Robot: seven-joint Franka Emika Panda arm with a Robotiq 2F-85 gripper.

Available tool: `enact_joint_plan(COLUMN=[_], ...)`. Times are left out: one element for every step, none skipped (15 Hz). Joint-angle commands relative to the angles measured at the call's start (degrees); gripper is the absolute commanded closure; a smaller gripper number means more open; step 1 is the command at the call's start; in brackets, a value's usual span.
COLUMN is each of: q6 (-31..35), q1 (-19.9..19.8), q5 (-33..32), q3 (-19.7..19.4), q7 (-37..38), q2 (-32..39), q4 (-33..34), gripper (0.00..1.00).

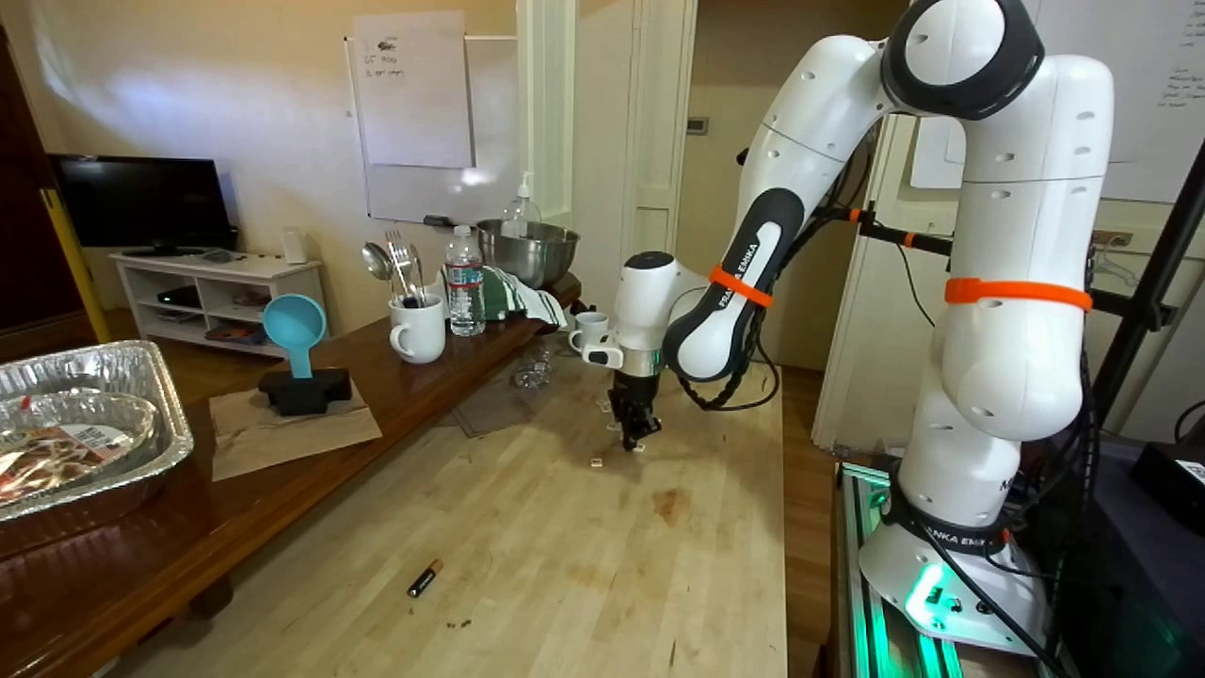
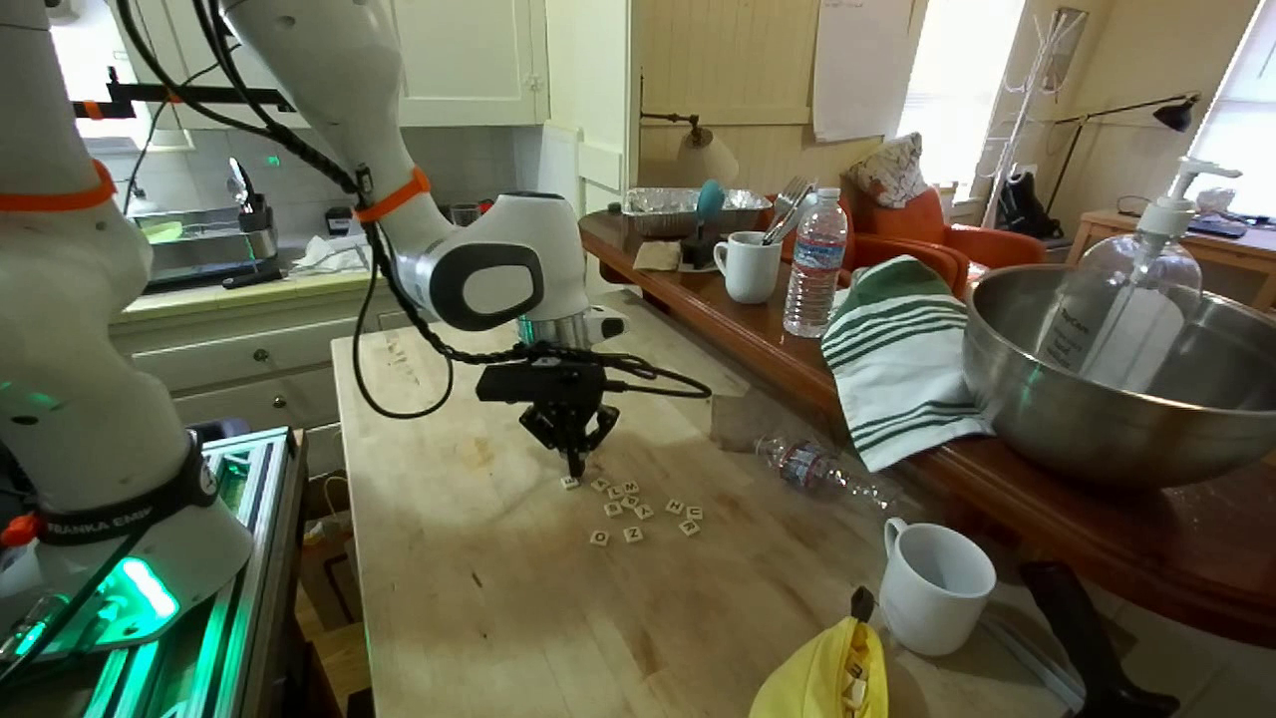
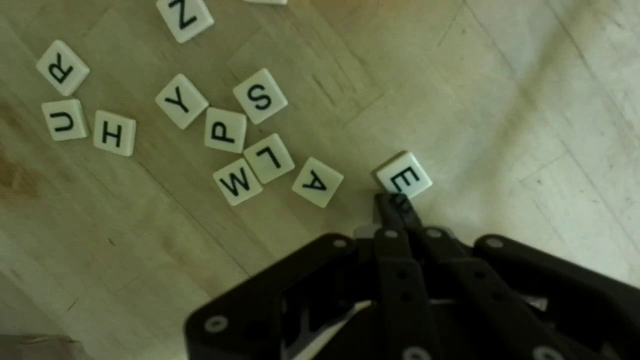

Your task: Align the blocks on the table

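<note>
Wooden table (image 1: 565,584) bears a scatter of letter tiles (image 2: 630,502)

The plank-grained table stands alongside a dark brown counter (image 1: 216,513). A white Franka Panda arm (image 1: 1026,235) bends above it, wrist pointing down. On the counter sits a stainless steel mixing bowl (image 2: 1107,444). The Robotiq gripper (image 3: 397,207) is low over the tabletop, its fingers (image 3: 384,202) clenched against each other. A yellow pouch (image 2: 812,678) lies on the table just beside a white mug (image 2: 932,598). A battery (image 1: 425,577) with a copper-coloured end lies well apart from the tiles.

Twelve square tiles show in an exterior view, turned at mixed angles. In the wrist view, the U tile (image 3: 65,120) and H tile (image 3: 115,132) lie side by side, the R tile (image 3: 63,68) near them. The Y tile (image 3: 181,101), S tile (image 3: 260,96), P tile (image 3: 225,130) and L tile (image 3: 270,159) bunch together. The A tile (image 3: 317,182) lies between the L tile and the E tile (image 3: 406,172). Nearest the gripper is the E tile; the fingertips overlap its corner in that view, and whether they touch it cannot be told.
</note>
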Motion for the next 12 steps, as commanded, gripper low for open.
enact_joint_plan(q6=[1.62, 1.49, 1.39, 1.17, 1.08, 1.09, 1.21, 1.16, 0.77, 0.24, -0.08, -0.02], q1=[-0.98, -1.03, -1.03, -1.05, -1.08, -1.13, -1.13, -1.1, -1.03, -0.95, -0.81, -0.76], q5=[0.61, 0.69, 0.43, 0.17, 0.27, 0.55, 0.38, -0.09, -1.16, -2.09, -3.86, -5.14], q3=[0.27, 0.28, 0.16, 0.04, -0.01, -0.03, -0.16, -0.31, -0.57, -0.77, -1.19, -1.46], q7=[-4.42, -5.36, -5.89, -6.63, -7.23, -7.81, -8.25, -8.58, -8.93, -9.39, -8.93, -8.74], q2=[-1.5, -2.0, -2.4, -2.82, -3.14, -3.47, -3.86, -4.14, -4.3, -4.29, -4.05, -3.92], q4=[-2.05, -2.37, -2.6, -2.85, -3.03, -3.27, -3.59, -3.84, -3.89, -3.85, -3.63, -3.64], gripper=[1.0, 1.0, 1.0, 1.0, 1.0, 1.0, 1.0, 1.0, 1.0, 1.0, 1.0, 1.0])
